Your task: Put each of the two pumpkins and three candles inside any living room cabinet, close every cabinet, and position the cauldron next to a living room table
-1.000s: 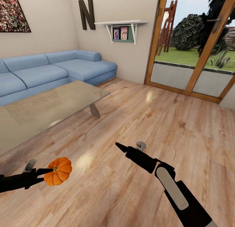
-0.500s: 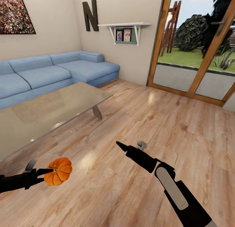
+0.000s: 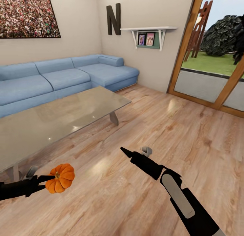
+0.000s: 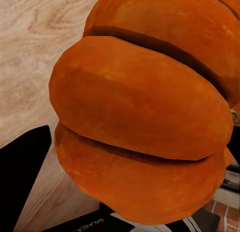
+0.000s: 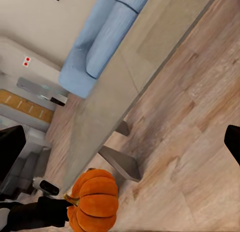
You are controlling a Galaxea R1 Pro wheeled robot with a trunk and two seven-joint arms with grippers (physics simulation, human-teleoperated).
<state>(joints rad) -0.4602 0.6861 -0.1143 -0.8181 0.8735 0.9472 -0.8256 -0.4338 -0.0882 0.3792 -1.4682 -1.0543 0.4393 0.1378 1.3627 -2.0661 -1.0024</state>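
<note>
- Left gripper [image 3: 47,181] clamped on 1 pumpkin [image 3: 61,178], carried in the air above the wooden floor [image 3: 176,134], just off the near edge of the table [image 3: 61,117].
- Up close in the left wrist view, pumpkin [image 4: 145,117] smooth-skinned with deep ribs; likely light, rigid and a little slippery, so best gripped across the belly with the pads bedded in 2 opposite grooves, not by the short stem.
- Held from the side now, near the stem end by the look of the head view; exact contact hard to tell.
- In the right wrist view, same pumpkin [image 5: 94,199] at the tip of the black left arm, beside the table's slanted leg [image 5: 117,162].
- Right gripper [image 3: 135,151] empty, low over the floor, well apart from the pumpkin; whether parted or closed cannot be told.
- Blue sofa [image 3: 67,76] behind the table; glazed door [image 3: 217,59] to the right.
- Judged step: carrying this pumpkin toward a cabinet.
</note>
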